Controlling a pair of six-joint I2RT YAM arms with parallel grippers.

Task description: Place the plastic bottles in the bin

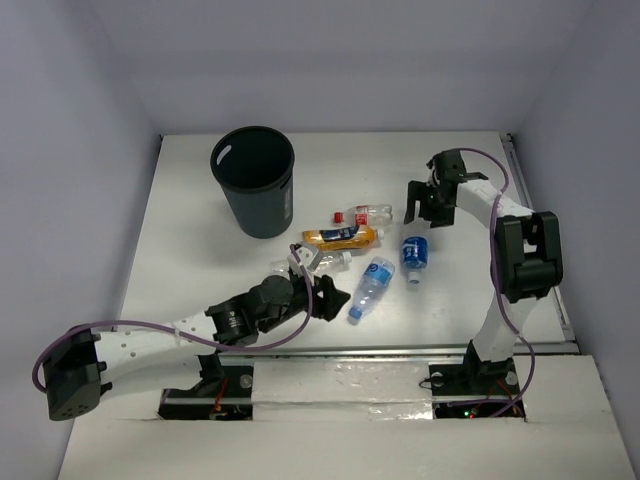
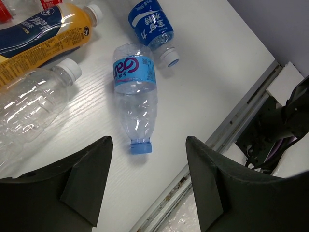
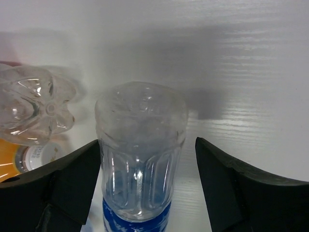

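Observation:
The black bin (image 1: pixel 252 180) stands at the back left. Five bottles lie in the middle: red-capped clear (image 1: pixel 368 213), orange-filled (image 1: pixel 340 237), plain clear (image 1: pixel 328 260), and two blue-labelled, one (image 1: pixel 372 285) with a light blue cap and one (image 1: pixel 415 254) with a darker label. My left gripper (image 1: pixel 335 300) is open and empty, just left of the light-capped bottle (image 2: pixel 135 96), whose cap lies between my fingertips in the left wrist view. My right gripper (image 1: pixel 425 213) is open, and its jaws straddle the clear base of the dark-labelled bottle (image 3: pixel 140 145).
The left wrist view also shows the orange bottle (image 2: pixel 38 36), the plain clear bottle (image 2: pixel 34 96) and the table's near metal edge rail (image 2: pixel 231 130). The red-capped bottle's base (image 3: pixel 34 108) lies left of the right gripper. White walls enclose the table.

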